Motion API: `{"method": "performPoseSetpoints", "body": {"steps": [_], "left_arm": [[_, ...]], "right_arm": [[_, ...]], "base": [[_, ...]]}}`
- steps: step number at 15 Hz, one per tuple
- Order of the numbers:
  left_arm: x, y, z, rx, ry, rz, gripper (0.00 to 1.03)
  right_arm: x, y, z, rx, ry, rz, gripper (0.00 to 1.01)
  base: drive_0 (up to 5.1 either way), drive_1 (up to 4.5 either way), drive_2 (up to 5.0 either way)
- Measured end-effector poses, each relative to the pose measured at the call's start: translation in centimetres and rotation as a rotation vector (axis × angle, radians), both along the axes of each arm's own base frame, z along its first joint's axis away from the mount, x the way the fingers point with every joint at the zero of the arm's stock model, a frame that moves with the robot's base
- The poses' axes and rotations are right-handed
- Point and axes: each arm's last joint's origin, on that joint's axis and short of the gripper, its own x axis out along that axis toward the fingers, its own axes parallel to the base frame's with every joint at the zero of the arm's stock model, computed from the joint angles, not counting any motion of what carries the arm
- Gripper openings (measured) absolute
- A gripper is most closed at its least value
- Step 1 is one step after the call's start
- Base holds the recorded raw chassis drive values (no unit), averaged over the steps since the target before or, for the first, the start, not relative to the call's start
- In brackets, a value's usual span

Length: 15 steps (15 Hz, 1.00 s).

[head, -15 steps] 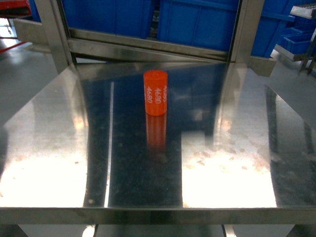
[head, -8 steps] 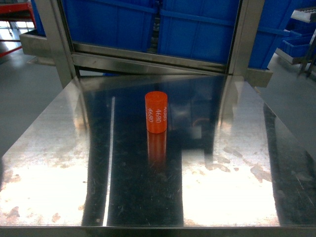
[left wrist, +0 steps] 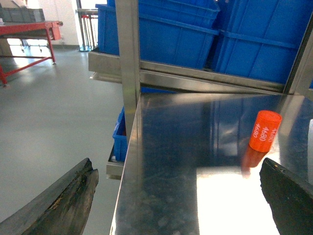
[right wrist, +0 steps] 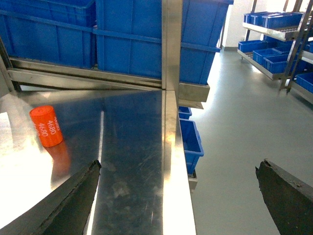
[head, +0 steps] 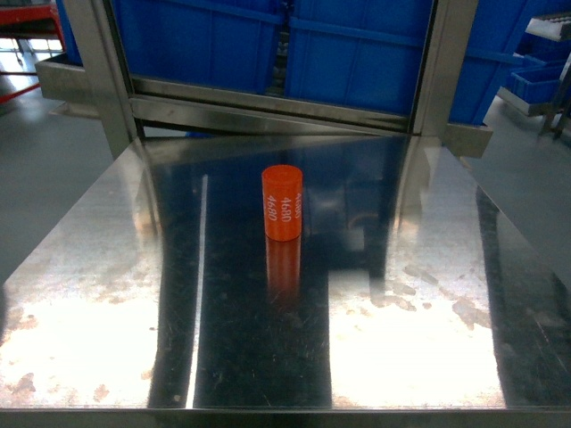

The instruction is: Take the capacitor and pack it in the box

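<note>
On my left wrist feed, the left gripper [left wrist: 178, 196] has its jaws spread wide; one worn dark fingertip [left wrist: 63, 203] sits over the floor beside the table edge, the other at the frame's lower right over the tabletop. Nothing is between them. On my right wrist feed, the right gripper [right wrist: 181, 196] is likewise spread wide and holds nothing; its left fingertip [right wrist: 73, 203] is over the tabletop, its right one over the floor.

The capacitor [head: 282, 202], an orange cylinder with white "4680" printing, stands upright near the middle of the stainless steel table [head: 107, 294], well apart from both grippers. In the left wrist view it appears at the right, ahead of the right-hand fingertip; in the right wrist view it appears at the left, ahead of the left-hand fingertip. Its reflection shows in the polished surface.

Beyond the table, a steel frame [head: 268, 98] carries blue bins [head: 357, 45]. I see no box in any feed.
</note>
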Motion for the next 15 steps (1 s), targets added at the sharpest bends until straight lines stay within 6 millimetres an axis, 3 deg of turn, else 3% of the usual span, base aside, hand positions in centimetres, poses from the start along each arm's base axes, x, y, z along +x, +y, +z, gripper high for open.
{"method": "performPoseSetpoints", "body": {"steps": [7, 9, 10, 12, 13, 15], "left_arm": [[0.0, 0.0, -0.1, 0.011, 0.029, 0.006, 0.98], [2.6, -1.2, 0.7, 0.028, 0.040, -0.019, 0.98], [5.0, -1.6, 1.7, 0.024, 0.005, -0.023, 0.98], [12.5, -3.2, 4.4, 0.004, -0.116, -0.056, 0.98], [20.8, -6.5, 1.9, 0.011, -0.016, -0.136, 0.98], [25.3, -9.6, -0.7, 0.004, 0.084, -0.202, 0.98]], "right_arm": [[0.0, 0.0, 0.0, 0.000, 0.000, 0.000, 0.98], [0.0, 0.0, 0.0, 0.000, 0.000, 0.000, 0.98], [0.0, 0.0, 0.0, 0.000, 0.000, 0.000, 0.98], [0.0, 0.0, 0.0, 0.000, 0.000, 0.000, 0.98], [0.0, 0.0, 0.0, 0.000, 0.000, 0.000, 0.98], [0.0, 0.0, 0.0, 0.000, 0.000, 0.000, 0.98]], "base": [[0.0, 0.00, 0.0], [0.0, 0.00, 0.0], [0.0, 0.00, 0.0], [0.0, 0.00, 0.0], [0.0, 0.00, 0.0], [0.0, 0.00, 0.0]]}}
